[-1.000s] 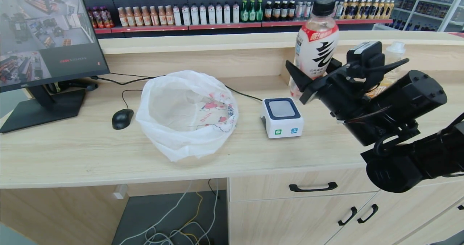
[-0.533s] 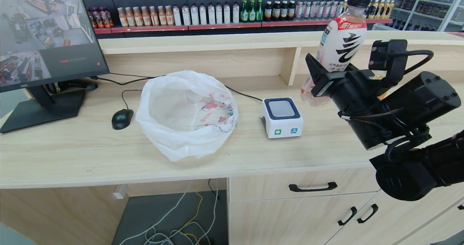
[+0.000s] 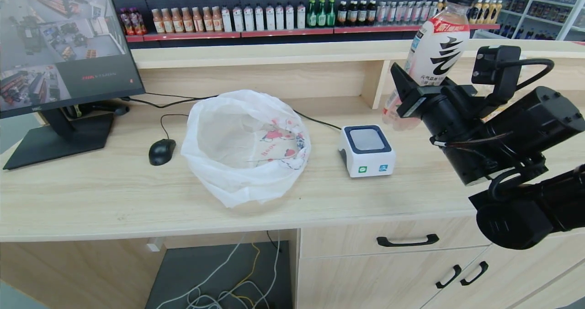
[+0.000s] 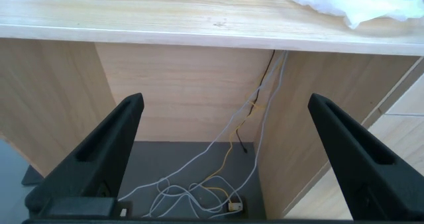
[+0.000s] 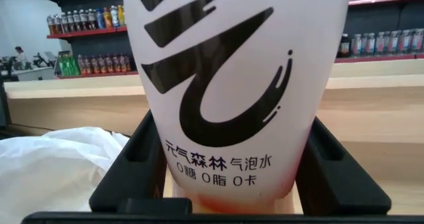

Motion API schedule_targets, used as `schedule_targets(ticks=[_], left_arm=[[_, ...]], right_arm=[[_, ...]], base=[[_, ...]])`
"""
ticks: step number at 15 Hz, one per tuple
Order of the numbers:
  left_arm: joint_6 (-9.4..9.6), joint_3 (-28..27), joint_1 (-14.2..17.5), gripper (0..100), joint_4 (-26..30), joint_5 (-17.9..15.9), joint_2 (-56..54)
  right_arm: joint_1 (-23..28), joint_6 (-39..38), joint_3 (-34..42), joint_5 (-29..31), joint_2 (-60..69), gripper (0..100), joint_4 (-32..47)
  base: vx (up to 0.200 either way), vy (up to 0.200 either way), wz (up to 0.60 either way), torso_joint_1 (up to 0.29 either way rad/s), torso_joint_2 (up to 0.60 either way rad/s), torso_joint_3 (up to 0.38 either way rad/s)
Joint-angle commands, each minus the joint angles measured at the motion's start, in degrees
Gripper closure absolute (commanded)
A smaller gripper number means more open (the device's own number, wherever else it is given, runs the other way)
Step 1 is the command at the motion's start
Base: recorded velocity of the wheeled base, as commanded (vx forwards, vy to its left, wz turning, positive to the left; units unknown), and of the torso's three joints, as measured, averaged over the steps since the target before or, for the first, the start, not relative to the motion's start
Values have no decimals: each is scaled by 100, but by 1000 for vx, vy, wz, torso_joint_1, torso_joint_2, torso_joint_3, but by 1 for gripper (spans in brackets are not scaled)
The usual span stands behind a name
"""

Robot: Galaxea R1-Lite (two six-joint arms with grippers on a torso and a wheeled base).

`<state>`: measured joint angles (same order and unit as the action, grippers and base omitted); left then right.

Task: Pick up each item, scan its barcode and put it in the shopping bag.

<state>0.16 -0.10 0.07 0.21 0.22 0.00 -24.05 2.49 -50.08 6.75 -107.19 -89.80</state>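
Bottle [image 3: 434,48], clamped by right gripper [image 3: 418,96], aloft right of scanner [image 3: 367,150]: lower, turn barcode toward scanner glass, pause steady; bag [image 3: 247,144] left; left gripper [image 4: 225,101] wide, in front of counter [image 3: 91,194].

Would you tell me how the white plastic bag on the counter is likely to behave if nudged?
The bag looks thin and crumpled, so it would probably fold rather than resist. It looks empty, so it may slide on the smooth counter. Its open rim stands unsupported and might collapse.
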Motion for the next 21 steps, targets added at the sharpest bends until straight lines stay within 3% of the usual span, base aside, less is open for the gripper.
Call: schedule_targets(ticks=[1,10,16,21], left_arm=[[-7,1,1,0,-3,4,0],[2,1,1,0,-3,-4,0],[37,1,1,0,6,-4,0],[28,1,-7,0,-3,4,0]], right_arm=[[-3,-3,-11,-16,-39,100,-20],[-65,15,-134,-16,-232,100,-20],[-144,24,-81,-16,-214,100,-20],[-961,112,-406,10,-461,100,67]], base=[[0,200,0,12,-2,2],[0,200,0,0,3,5],[0,0,0,0,0,0],[0,0,0,0,0,0]])
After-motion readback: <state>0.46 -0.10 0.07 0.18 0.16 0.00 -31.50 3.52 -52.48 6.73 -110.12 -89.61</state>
